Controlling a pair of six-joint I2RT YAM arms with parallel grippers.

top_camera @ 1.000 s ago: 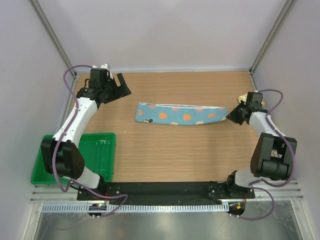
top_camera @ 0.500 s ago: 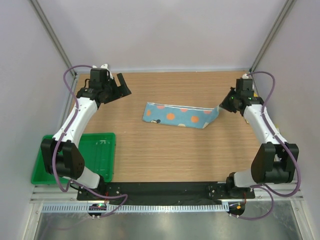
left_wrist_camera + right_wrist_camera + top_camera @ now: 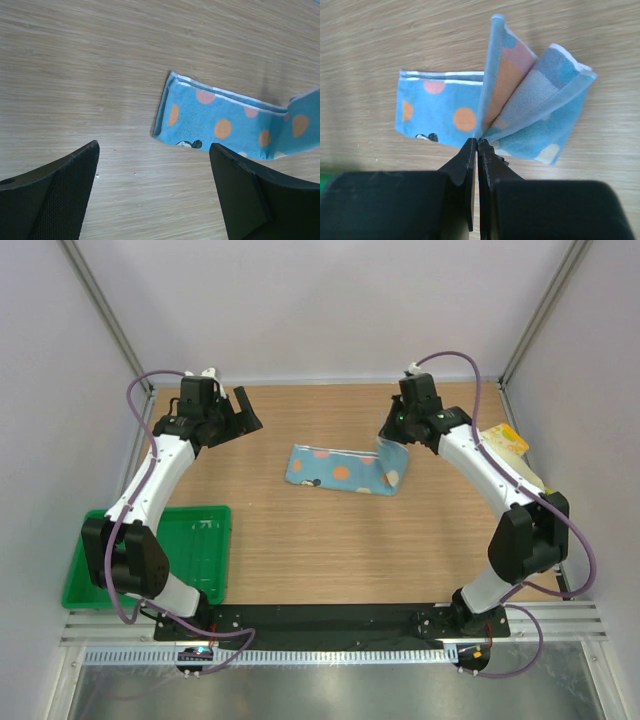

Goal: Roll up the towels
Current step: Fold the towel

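The blue dotted towel (image 3: 335,472) is lying as a long folded strip in the middle of the top view, its right end lifted and curling back over the flat part. To roll it well, I judge I should be carrying that end low and leftward, with edges lined up and turns tight. My right claw (image 3: 392,440) is clamping shut on that raised end. My left claw (image 3: 243,412), upper left, is hanging wide apart, touching nothing. The yellow towel (image 3: 506,437) is lying at the right edge.
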